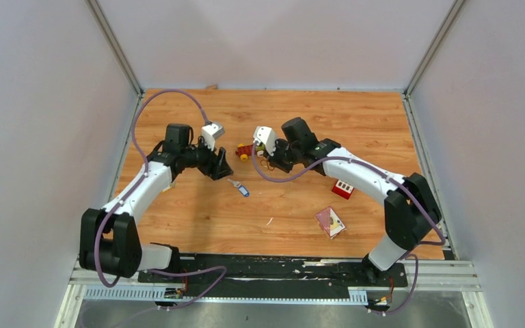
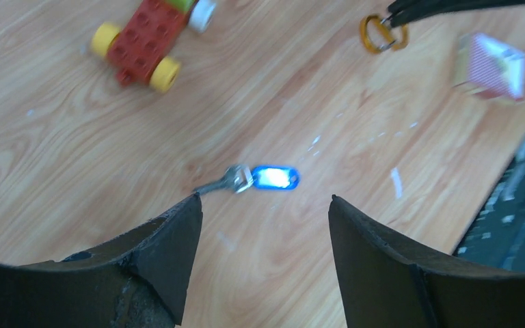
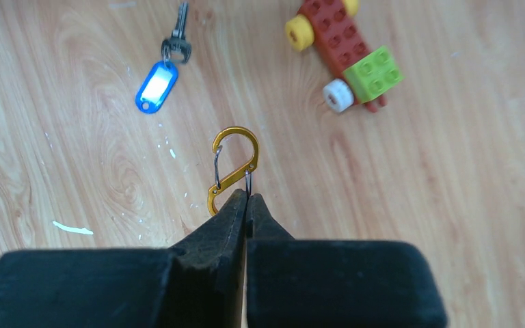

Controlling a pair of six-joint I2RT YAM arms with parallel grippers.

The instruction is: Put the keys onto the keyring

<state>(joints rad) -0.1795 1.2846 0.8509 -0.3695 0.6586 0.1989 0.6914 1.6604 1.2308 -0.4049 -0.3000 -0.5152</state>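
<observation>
Your 2 arms rise from the bottom edge of the overhead view and bend inward over the wooden table [image 1: 198,225]. Your left gripper [image 2: 263,205] hangs with its jaws spread and nothing between them. Your right gripper [image 3: 247,198] has its jaws pressed together, pinching the lower end of the keyring [image 3: 232,179]. The toy car [image 1: 246,150], red with a green brick, sits near the centre of the overhead view between the 2 grippers. A red block [image 1: 342,188] with white squares lies right of centre, beside the right forearm. The blue-headed key [image 2: 275,178] lies flat on the wood at the middle of the left wrist view, just above the spread fingertips and untouched. In the right wrist view the gold keyring sticks out beyond the fingertips at centre frame, well apart from that key at upper left.
</observation>
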